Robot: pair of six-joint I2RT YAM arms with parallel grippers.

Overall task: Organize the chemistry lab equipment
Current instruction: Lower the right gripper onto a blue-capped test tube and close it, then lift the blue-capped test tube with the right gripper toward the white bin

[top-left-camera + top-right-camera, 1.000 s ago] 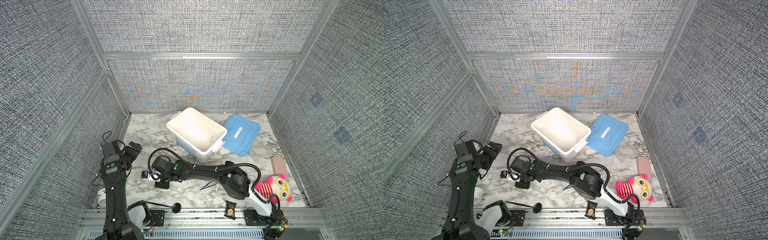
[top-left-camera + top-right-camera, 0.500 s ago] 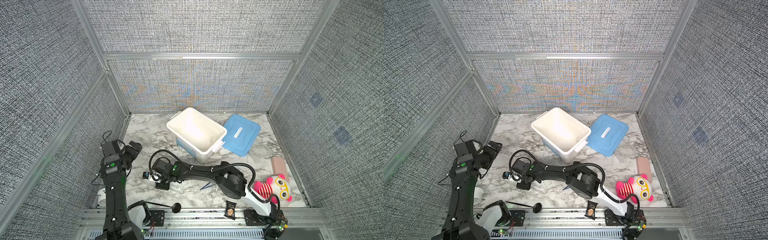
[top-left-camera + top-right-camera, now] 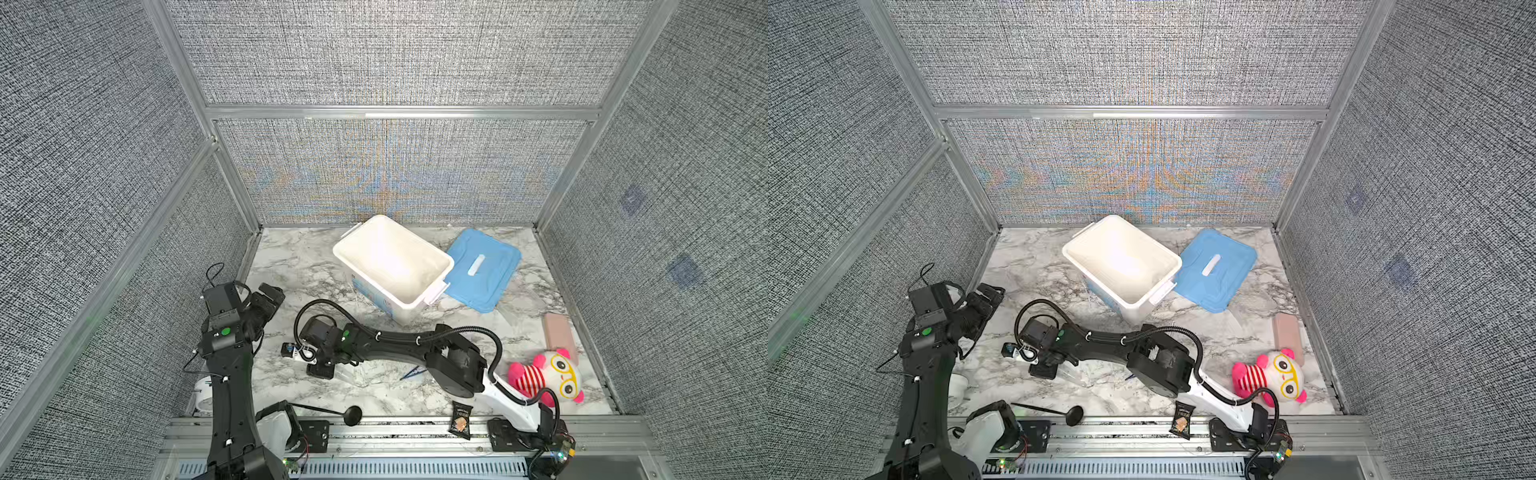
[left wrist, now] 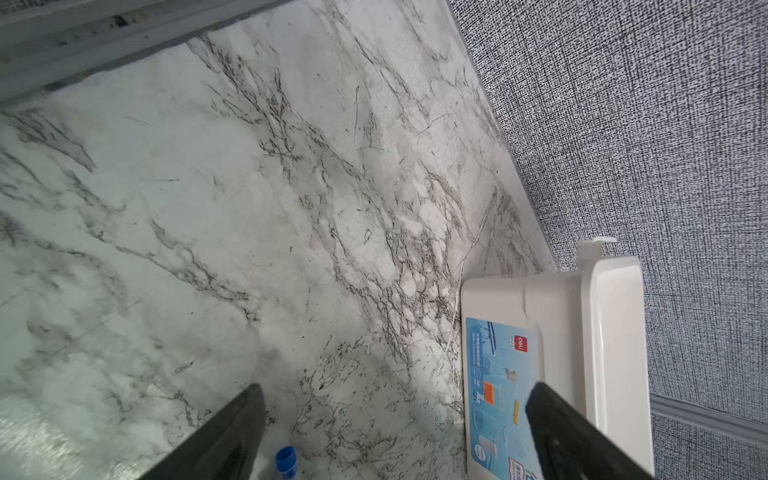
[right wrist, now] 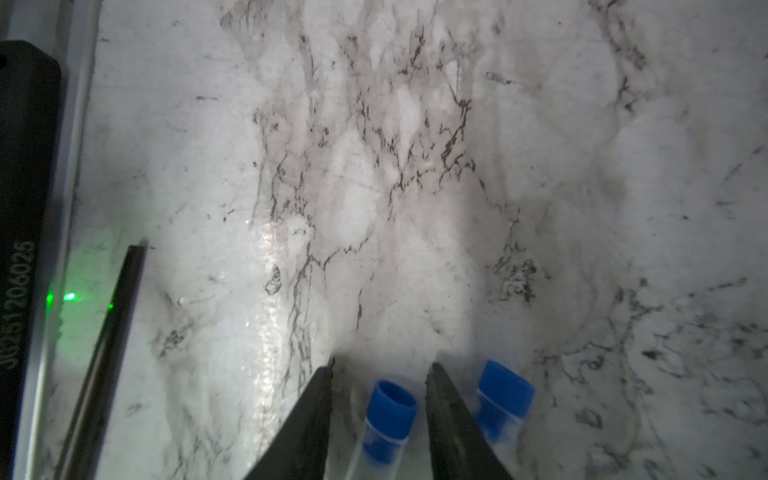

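Blue-capped tube [image 5: 388, 419]: flat on the marble tabletop [image 5: 415, 166], left of centre toward the front, lying between the fingers of the right gripper [image 5: 382, 365]
Right gripper: down at the tabletop, jaws parted astride the tube with a sliver of gap on each side; no clamp visible, fingers lined up to pinch across the narrow body
Second tube [image 5: 503, 399]: just beside the first, outside one finger, so only one tube comes up
Left gripper [image 3: 268, 297]: spread wide, holding nothing, raised near the left wall, probably to leave room
White bin [image 3: 357, 232]: open, blue lid [image 3: 482, 270] laid beside it; likely destination
Dark blue tweezers [image 3: 413, 372]: on the tabletop beside the right arm, not yet collected
Risk: neighbouring tube nudged or rolled as the pinch lands
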